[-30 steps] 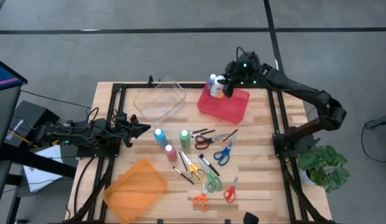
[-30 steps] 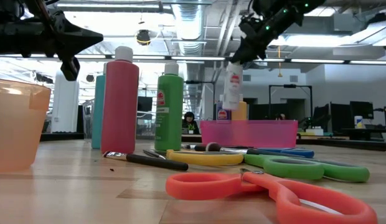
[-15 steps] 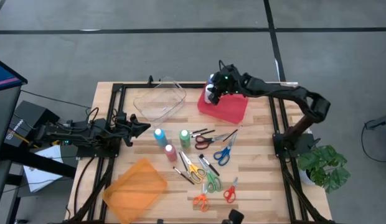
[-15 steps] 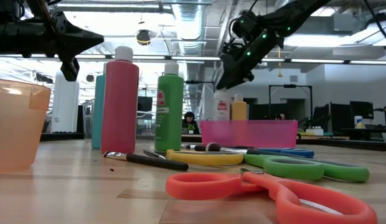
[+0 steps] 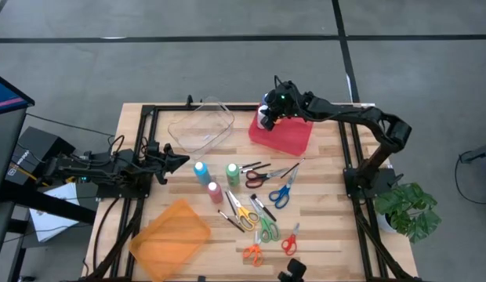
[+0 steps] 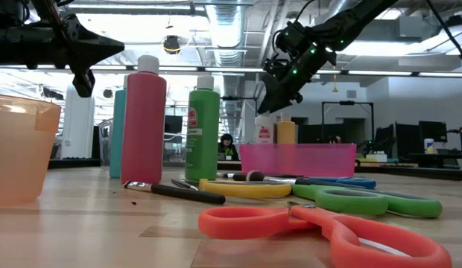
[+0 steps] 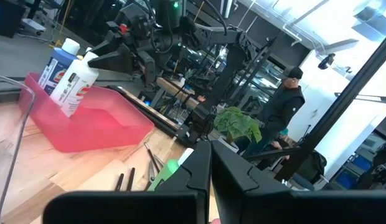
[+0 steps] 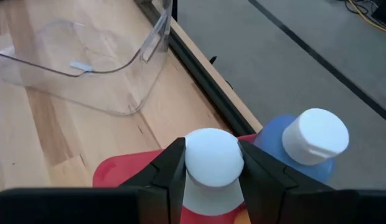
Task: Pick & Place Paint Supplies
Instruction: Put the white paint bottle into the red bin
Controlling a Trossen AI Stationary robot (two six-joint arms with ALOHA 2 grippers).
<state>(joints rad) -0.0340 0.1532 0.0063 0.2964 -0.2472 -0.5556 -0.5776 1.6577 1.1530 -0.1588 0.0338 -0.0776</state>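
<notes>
Lowered since a second ago, the right gripper (image 8: 208,177) is clamping the white-capped white plastic paint bottle (image 5: 266,118) inside the shallow pink plastic bin (image 5: 293,137), beside one blue bottle (image 8: 299,146). Three bottles, blue (image 5: 201,172), green (image 5: 233,175) and pink (image 5: 215,193), are standing mid-table. The left gripper (image 5: 171,159), fingers shut, is waiting nearby.

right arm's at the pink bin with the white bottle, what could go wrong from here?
1. The right gripper jaws pinch the white bottle only at its cap, and it stands upright in the pink bin; it may topple on release.
2. The blue bottle stands right beside it; a sideways retreat could knock it over.
3. The left gripper waits near the teal bottle, clear of this.
</notes>
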